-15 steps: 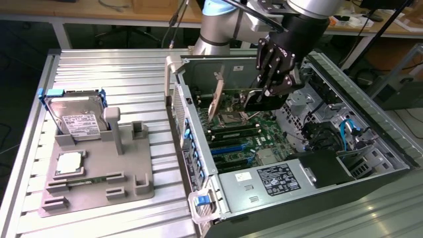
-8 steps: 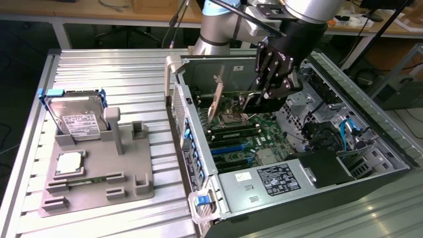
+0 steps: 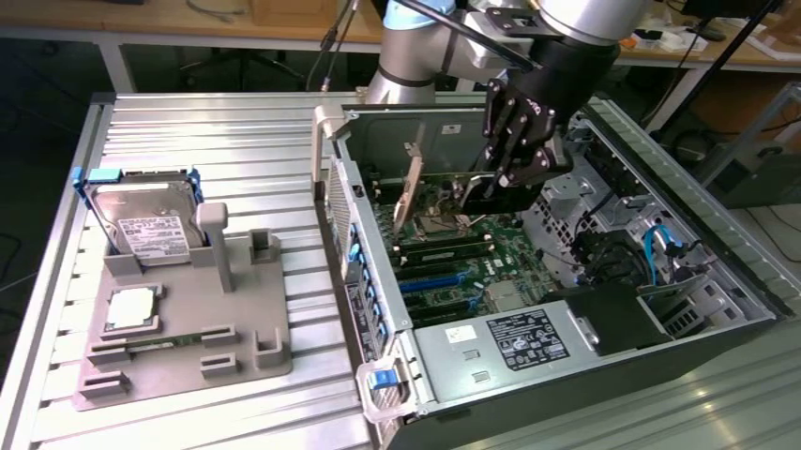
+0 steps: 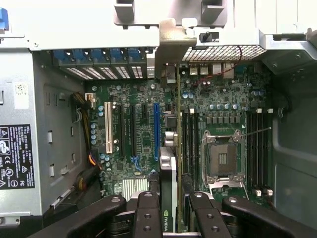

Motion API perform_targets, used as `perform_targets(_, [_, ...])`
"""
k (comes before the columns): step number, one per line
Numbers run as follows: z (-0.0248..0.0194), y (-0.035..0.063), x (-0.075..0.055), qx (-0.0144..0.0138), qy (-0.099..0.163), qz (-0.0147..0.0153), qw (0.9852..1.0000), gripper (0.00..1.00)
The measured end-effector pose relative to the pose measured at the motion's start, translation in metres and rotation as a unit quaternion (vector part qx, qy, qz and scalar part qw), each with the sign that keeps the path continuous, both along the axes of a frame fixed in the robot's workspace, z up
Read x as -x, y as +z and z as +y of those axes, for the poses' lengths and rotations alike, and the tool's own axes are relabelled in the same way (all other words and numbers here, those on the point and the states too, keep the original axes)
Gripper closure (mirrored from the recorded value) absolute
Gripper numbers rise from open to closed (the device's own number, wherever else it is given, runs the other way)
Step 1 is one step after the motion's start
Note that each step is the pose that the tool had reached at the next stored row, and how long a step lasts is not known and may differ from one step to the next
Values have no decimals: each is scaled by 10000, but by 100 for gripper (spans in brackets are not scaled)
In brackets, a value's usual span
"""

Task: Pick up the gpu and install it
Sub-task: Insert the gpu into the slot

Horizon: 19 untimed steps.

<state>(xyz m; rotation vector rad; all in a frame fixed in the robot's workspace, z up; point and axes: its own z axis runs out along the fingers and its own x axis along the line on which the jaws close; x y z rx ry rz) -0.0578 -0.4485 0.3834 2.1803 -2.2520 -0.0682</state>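
My gripper point(image 4: 173, 214) pinches the gpu point(image 4: 168, 168) edge-on — I'd hold it parallel to the blue slot point(image 4: 156, 129) just beside, bracket point(image 4: 171, 44) ahead aligned, pressing down evenly.

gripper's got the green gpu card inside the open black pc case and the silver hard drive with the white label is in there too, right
Not quite: the exterior view shows the silver hard drive with the white label standing outside, on the grey holder at that view's left. The gripper does hold the green gpu card inside the open black pc case.
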Motion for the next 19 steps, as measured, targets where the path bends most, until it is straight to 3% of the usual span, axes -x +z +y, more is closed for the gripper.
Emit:
perform_targets(6, [0, -9, 0, 0, -289, 0, 9996, 73])
perform_targets(10, [0, -12, 0, -1, -300, -2, 9996, 73])
perform_targets(17, [0, -59, 0, -3, -299, -78, 9995, 73])
perform_targets(19, [0, -63, 0, -2, -299, -80, 9995, 73])
